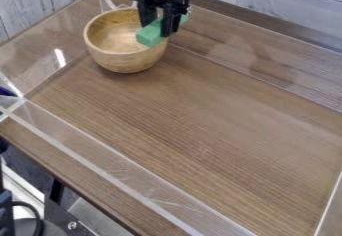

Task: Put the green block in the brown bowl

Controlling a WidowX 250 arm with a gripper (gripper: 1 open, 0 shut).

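One gripper (156,22) hangs from a black arm at the far left of the wooden table (201,120), pointing straight down. Its dark fingers (171,18) are clamped on the green block (152,33), which sticks out below them, tilted, with its lower end over the right-hand part of the brown bowl (110,52). From where I stand the block's bottom tip sits about level with the bowl's thick rim, just inside it; I cannot tell whether it touches the wood or hangs a little above. The bowl itself rests on the table near the back left corner, round and pale inside, with nothing lying on the part of its floor that I can see. Clear plastic walls (40,130) run around the table's edges, catching some glare. Grey boards (40,5) show beyond the far side, and a few dark cables (20,218) hang below the near left corner.
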